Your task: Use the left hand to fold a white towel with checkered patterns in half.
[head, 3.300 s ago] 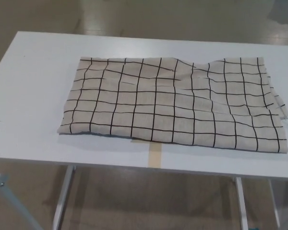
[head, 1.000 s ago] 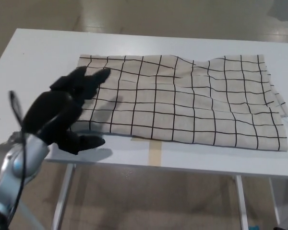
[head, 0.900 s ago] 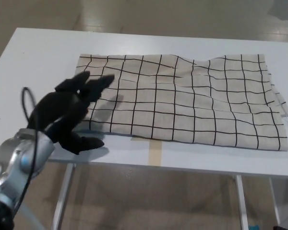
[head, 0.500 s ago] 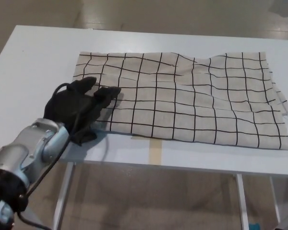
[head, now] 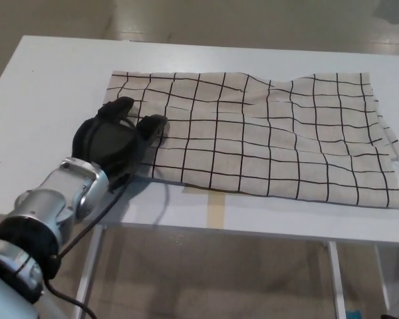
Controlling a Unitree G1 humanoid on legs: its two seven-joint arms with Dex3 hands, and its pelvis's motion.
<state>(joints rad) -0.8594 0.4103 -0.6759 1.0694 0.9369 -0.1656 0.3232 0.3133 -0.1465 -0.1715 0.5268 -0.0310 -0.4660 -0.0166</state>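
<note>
The left hand (head: pixel 115 141) hovers over the near-left corner of the checkered towel (head: pixel 253 136), fingers apart (nothing pinched); the cloth spreads rightward over the desk (head: pixel 40 86).

towel (head: pixel 266 139): near-left corner hidden under left hand (head: pixel 113 143) | grip: unclear

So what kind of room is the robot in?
Probably a lab or workshop, though I can't be sure. There's a plain white folding-style table on metal legs, a bare shiny floor, and only a checkered towel laid out for the robot's left hand to practise on.
</note>
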